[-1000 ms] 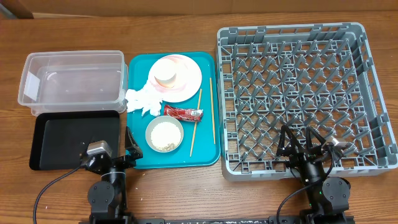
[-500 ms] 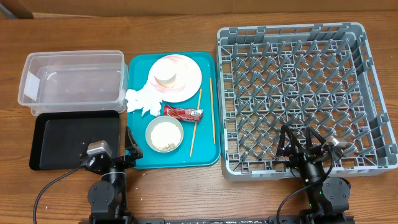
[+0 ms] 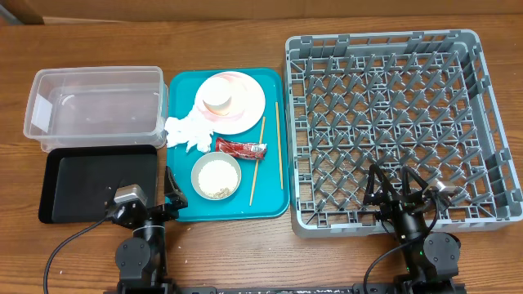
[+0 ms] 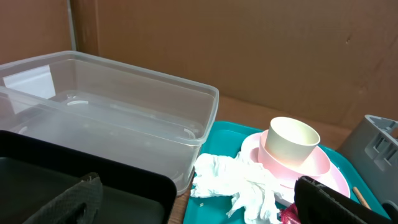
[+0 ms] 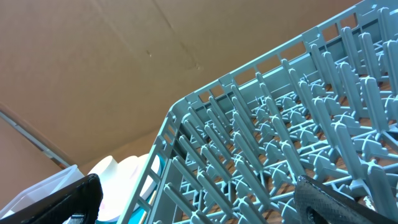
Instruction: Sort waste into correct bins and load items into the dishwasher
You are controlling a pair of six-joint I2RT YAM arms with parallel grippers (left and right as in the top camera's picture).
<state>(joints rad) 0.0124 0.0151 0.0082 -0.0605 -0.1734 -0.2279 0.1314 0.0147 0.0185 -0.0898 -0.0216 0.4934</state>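
Currently, folded low near the front edge, left tool [image 4: 199, 202] and right tool [image 3: 392, 186] released, spread wide, holding nothing.

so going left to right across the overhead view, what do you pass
clear tub → crumpled napkin → red wrapper → chopstick nearest the rack → grey dish rack

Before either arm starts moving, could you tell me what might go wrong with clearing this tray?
1. The cream cup stands in a pink bowl on the pink plate; lifting the plate first could tip the cup off.
2. The pale bowl holds loose food scraps; tilting it early would likely scatter them over the teal tray.
3. The chopsticks lie flat and thin; they may slip from a pinch or drop through the dish rack's open grid.
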